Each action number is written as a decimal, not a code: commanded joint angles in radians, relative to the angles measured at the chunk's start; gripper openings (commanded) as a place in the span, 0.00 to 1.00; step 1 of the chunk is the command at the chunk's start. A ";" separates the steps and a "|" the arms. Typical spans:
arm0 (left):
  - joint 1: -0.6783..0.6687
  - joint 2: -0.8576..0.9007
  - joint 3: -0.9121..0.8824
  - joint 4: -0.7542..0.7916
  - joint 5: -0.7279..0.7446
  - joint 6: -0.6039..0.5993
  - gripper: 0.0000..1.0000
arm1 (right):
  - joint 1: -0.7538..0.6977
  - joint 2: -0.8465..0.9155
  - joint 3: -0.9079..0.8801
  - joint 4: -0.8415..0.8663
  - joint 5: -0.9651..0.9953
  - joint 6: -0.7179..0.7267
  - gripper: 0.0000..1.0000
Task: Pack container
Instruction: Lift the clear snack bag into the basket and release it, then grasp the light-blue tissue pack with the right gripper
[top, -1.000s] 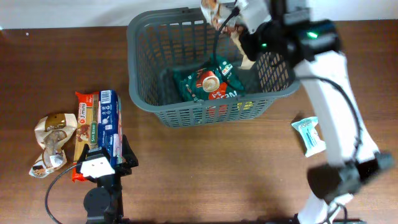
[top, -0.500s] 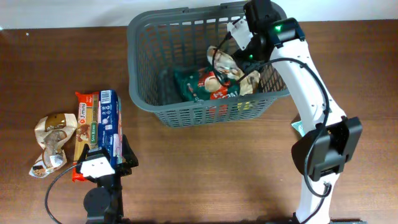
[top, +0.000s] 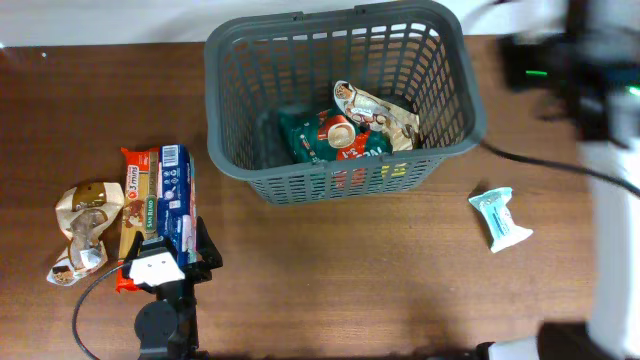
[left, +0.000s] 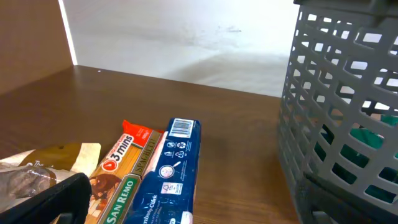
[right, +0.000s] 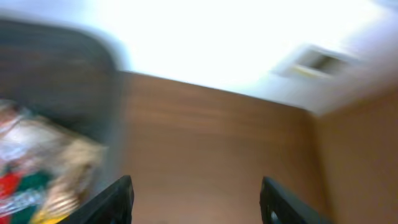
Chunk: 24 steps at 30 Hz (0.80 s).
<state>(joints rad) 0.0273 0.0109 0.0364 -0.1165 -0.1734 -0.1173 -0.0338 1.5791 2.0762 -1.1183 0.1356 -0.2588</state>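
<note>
- Table (top: 330, 260) was dark brown wood; white wall (left: 186, 37) behind.
- Right gripper (right: 198, 202) was part open, empty, blurred, near container (top: 211, 90).
- Left gripper (top: 168, 258): wide open.

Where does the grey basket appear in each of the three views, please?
Overhead: basket at top centre.
Left wrist: basket fills the right edge, slotted wall close up.
Right wrist: basket is the blurred dark shape at upper left.
Shared landmark: the green packet inside it, visible in all three, blurred at the right wrist.

Wooden table (top: 350, 270), blue pasta box (top: 174, 200), brown bag (top: 85, 215), pale packet (top: 498, 218)
</note>
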 joint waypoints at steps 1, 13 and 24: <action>-0.001 -0.006 -0.004 0.000 -0.008 -0.002 0.99 | -0.175 -0.086 -0.206 0.063 -0.063 0.067 0.62; -0.001 -0.006 -0.004 0.000 -0.007 -0.002 0.99 | -0.364 -0.080 -0.930 0.376 -0.210 -0.033 0.68; -0.001 -0.006 -0.004 0.000 -0.008 -0.002 0.99 | -0.364 0.117 -0.975 0.257 -0.313 -0.309 0.74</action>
<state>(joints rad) 0.0273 0.0109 0.0364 -0.1169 -0.1734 -0.1173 -0.3977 1.6596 1.1069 -0.8482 -0.1272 -0.4728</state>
